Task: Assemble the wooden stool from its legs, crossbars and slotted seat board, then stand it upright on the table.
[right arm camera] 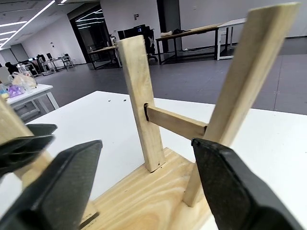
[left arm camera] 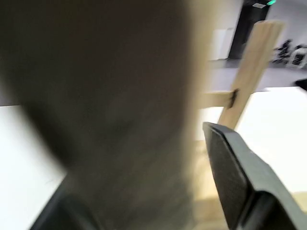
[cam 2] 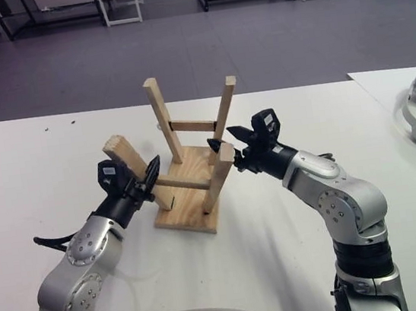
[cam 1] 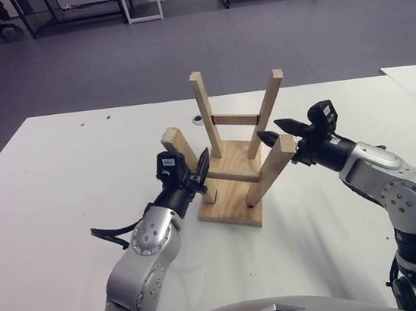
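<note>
Nearest, left gripper (cam 1: pixel 199 173) fingers clasp one leg (cam 1: pixel 180 145) of the upturned wooden stool (cam 1: pixel 234 175), its seat board (cam 1: pixel 234 206) flat on the white table (cam 1: pixel 59 190). The right gripper (cam 1: pixel 278 132) gapes wide at another leg (cam 1: pixel 274 166). Grey floor (cam 1: pixel 292 37) lies beyond.

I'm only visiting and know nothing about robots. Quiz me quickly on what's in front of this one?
1. True or false: the stool is upside down, with its seat board flat on the table.
2. How many legs point upward? A two, B three, C four.
3. Fill in: the right gripper, near the top of one leg, is ___ (open or shut).
Key: 1 true; 2 C; 3 open.
</note>
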You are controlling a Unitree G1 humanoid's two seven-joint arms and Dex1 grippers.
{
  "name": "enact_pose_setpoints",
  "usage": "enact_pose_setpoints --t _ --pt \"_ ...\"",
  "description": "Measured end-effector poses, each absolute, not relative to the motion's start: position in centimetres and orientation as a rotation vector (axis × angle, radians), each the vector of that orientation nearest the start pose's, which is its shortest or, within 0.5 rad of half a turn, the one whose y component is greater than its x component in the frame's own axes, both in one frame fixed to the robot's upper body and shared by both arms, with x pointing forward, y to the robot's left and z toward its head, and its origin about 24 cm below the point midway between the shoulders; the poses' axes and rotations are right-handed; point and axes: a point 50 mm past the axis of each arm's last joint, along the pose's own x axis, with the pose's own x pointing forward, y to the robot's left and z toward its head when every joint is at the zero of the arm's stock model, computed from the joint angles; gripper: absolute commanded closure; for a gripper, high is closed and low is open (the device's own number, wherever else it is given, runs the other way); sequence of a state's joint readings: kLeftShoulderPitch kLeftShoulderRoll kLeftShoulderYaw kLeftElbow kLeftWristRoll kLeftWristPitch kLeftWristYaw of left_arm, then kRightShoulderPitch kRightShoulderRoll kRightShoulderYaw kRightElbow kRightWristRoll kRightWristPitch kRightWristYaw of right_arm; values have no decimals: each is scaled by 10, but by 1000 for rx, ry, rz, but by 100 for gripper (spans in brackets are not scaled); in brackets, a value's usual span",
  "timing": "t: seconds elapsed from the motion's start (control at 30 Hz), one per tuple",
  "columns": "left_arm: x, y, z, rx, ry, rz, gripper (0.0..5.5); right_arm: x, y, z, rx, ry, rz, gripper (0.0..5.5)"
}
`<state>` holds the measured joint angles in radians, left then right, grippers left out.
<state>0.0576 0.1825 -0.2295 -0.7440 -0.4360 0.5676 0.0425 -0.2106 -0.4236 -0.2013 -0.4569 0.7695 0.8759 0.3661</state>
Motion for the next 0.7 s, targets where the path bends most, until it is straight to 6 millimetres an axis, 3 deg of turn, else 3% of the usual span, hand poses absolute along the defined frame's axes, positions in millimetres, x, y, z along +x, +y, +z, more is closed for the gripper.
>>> enact_pose_setpoints --t 0.13,0.23,0.3,0.43,0.47,0.53,0.6,0.63,0.7 --pt "181 95 165 -356 -149 -668 293 259 -209 183 304 -7 566 203" --pt "181 104 191 -367 -243 -739 293 252 -220 219 331 -142 609 203" --pt "190 119 219 -243 -352 -748 293 243 -217 236 311 -192 681 203" --pt "213 138 271 -212 -505 -761 293 228 -213 280 285 -325 844 203" --pt "216 137 271 -205 -489 -761 293 225 -211 285 287 -339 877 203" --pt "226 133 249 -197 -365 -763 293 224 -210 270 319 -277 890 203" --pt "237 127 204 -163 -165 -729 293 224 -210 219 361 -61 880 203" --pt "239 123 170 -139 -40 -717 293 222 -209 187 353 57 857 203" --pt "232 113 122 -67 105 -710 293 224 -207 184 236 -4 849 203"
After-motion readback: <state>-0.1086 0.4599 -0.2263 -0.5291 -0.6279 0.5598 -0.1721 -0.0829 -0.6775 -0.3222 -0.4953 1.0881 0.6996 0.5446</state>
